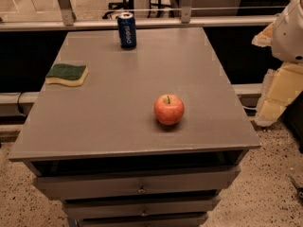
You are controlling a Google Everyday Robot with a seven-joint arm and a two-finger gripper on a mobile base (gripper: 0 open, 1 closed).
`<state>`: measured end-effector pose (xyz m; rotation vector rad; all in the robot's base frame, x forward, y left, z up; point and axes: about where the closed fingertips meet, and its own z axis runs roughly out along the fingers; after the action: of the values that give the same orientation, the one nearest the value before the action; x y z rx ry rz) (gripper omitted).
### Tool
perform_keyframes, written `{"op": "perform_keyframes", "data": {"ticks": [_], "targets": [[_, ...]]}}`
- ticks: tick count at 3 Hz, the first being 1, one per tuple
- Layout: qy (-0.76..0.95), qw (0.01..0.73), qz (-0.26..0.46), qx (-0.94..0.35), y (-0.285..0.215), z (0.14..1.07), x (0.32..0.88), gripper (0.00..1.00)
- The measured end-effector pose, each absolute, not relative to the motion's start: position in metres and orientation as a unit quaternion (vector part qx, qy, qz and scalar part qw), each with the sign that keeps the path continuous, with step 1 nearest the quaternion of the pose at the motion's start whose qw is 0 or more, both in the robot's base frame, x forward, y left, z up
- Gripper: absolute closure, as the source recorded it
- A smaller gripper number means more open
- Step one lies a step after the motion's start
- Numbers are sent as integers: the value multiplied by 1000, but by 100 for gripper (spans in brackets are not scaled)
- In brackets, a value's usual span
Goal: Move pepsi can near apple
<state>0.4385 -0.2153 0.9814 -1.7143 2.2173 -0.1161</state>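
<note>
The pepsi can, dark blue with white lettering and a silver top, stands upright near the far edge of the grey table top, left of centre. The apple, red-orange with a short stem, sits near the front of the table, right of centre. The can and the apple are far apart. My gripper shows as pale yellowish parts under the white arm at the right edge of the view. It is off the table's right side, away from both things, and holds nothing that I can see.
A green and yellow sponge lies on the table's left side. The table has drawers below its front edge. A metal rail runs behind the table. The speckled floor lies to the right.
</note>
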Motion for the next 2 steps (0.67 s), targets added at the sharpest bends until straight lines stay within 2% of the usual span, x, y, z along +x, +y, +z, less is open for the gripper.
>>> {"op": "perform_keyframes", "data": {"ticks": [2], "targets": [[774,187,-40,-604,-211,979,455,0]]}}
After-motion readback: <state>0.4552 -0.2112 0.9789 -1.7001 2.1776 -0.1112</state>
